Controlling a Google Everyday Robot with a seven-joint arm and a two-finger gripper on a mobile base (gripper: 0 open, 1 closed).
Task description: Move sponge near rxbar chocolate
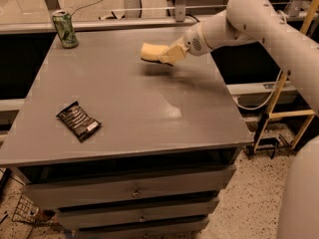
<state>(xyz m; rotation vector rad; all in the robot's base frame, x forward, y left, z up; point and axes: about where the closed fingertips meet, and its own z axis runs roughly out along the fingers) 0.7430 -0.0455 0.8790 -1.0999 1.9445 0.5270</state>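
Note:
The pale yellow sponge (pixel 149 51) is held a little above the far middle of the grey table (pixel 129 103), with its shadow on the surface below it. My gripper (pixel 167 56) reaches in from the right and is shut on the sponge's right end. The rxbar chocolate (pixel 79 121), a flat black wrapper with a white patch, lies near the table's front left corner, far from the sponge.
A green drink can (pixel 65 29) stands at the table's far left corner. My white arm (pixel 259 19) crosses the table's far right edge. Drawers (pixel 134 193) sit under the tabletop. A wooden frame (pixel 284 113) stands on the floor to the right.

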